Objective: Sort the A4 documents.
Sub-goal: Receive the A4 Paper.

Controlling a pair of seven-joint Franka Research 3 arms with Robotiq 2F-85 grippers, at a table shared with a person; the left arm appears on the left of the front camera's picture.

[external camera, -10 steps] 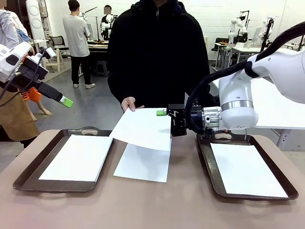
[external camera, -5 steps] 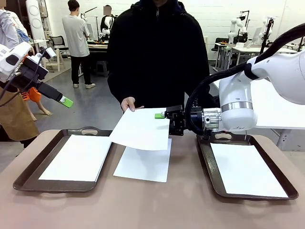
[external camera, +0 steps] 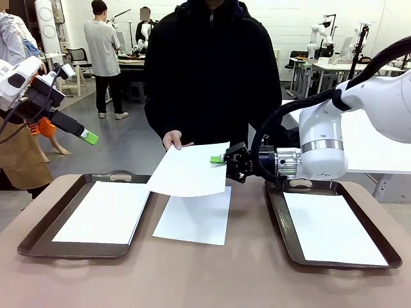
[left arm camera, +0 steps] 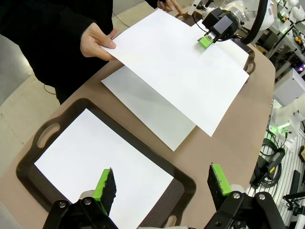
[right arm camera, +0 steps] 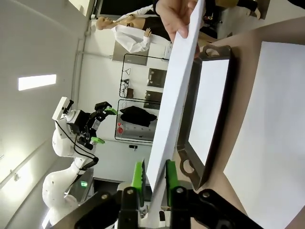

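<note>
While right tool (external camera: 217, 160) and person's hand (external camera: 174, 139) both grip the lifted sheet (external camera: 189, 172), a premature pull could tear it; left tool (left arm camera: 163, 182) stands apart.

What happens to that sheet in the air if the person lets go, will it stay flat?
Probably floppy: the held sheet bows between the person's hand and the right gripper. Likely very light: fingertips and an edge pinch carry it. It looks smooth, so it may slip from the grip.
</note>
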